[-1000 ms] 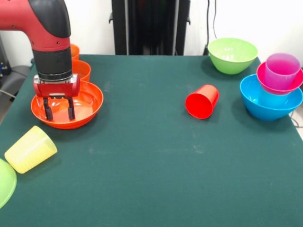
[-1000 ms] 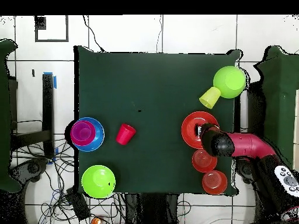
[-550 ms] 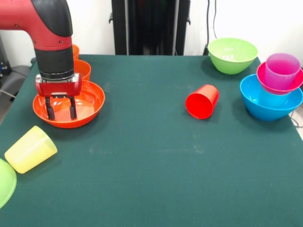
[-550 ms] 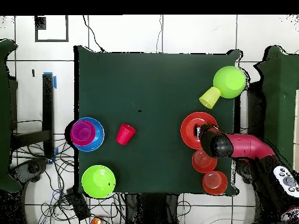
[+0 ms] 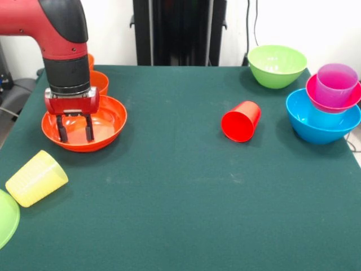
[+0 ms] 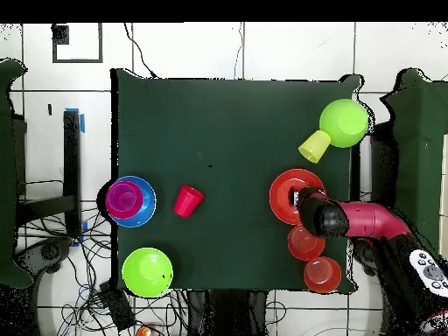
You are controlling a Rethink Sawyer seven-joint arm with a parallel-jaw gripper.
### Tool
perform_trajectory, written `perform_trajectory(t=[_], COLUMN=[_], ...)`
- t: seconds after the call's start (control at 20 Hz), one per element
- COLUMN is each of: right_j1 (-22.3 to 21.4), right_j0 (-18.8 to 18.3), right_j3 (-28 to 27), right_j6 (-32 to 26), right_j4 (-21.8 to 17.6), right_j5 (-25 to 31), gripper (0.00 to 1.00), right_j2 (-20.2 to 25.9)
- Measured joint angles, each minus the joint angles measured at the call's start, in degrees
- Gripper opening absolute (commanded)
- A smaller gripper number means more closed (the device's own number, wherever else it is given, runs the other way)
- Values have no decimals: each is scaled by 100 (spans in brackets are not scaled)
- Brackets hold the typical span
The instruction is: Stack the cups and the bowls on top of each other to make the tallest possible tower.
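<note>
My gripper (image 5: 75,135) reaches down into the wide orange bowl (image 5: 110,121) at the left, fingers apart, tips low inside it near its front rim. Two small orange bowls (image 5: 98,82) stand just behind it. A yellow cup (image 5: 35,178) lies on its side near the front left, beside a lime green bowl (image 5: 5,217) cut off by the frame edge. A red cup (image 5: 241,120) lies tipped over in the middle right. At the right, a blue bowl (image 5: 321,127) holds a magenta bowl (image 5: 333,103) with a purple cup (image 5: 337,83) in it. Another lime green bowl (image 5: 276,65) stands behind.
From overhead, the arm (image 6: 367,219) comes in from the table's right edge over the wide orange bowl (image 6: 287,191) and hides the gripper. The small orange bowls (image 6: 304,243) sit near that corner. The green table cloth (image 6: 227,131) is bare across the middle.
The gripper has shifted slightly right in the front view, and the wide orange bowl has slid the same way with it. Nothing else has moved.
</note>
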Motion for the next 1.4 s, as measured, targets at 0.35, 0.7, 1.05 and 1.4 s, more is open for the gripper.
perform_trajectory(t=[0.35,0.7,1.05,1.4], right_j1=[6,-17,-126,-181], right_j0=[1,270,1192,2096], right_j3=[127,192,193,194], right_j6=[-1,1,165,630], right_j4=[129,320,613,958], right_j5=[-60,-136,-238,-376], gripper=[100,100,100,100], right_j2=[6,-153,-754,-1398])
